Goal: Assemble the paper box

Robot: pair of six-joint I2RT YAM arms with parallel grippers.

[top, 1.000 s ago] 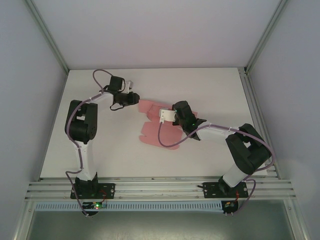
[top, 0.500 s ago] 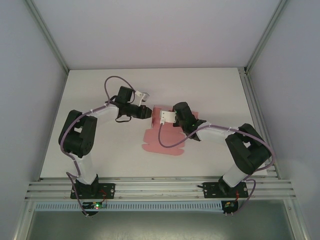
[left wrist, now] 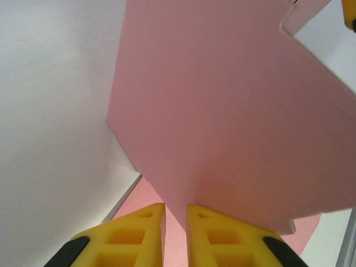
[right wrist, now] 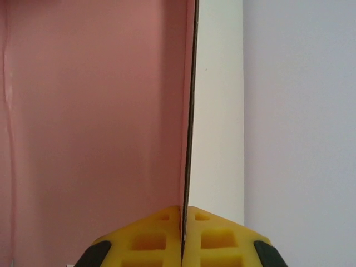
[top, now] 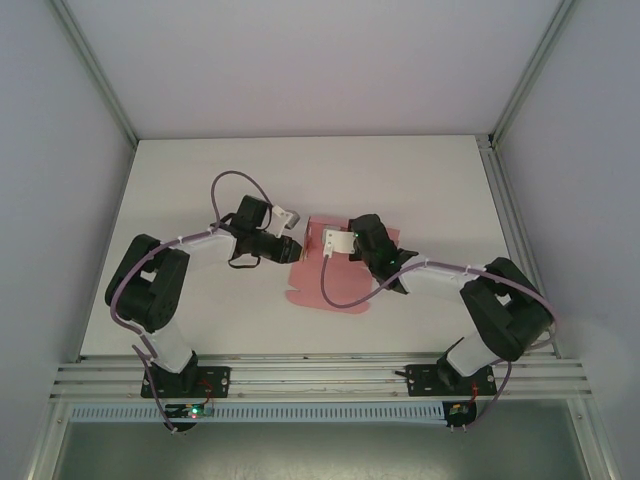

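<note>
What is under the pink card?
White table shows all around the card. The card's flat part hides the surface beneath it, so nothing there can be checked. One panel stands raised.

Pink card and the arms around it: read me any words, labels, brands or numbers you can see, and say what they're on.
None: no word, label, brand or number can be read in any view.
The card is plain pink.
The yellow fingers carry no marking.
The white table is unprinted.
</note>
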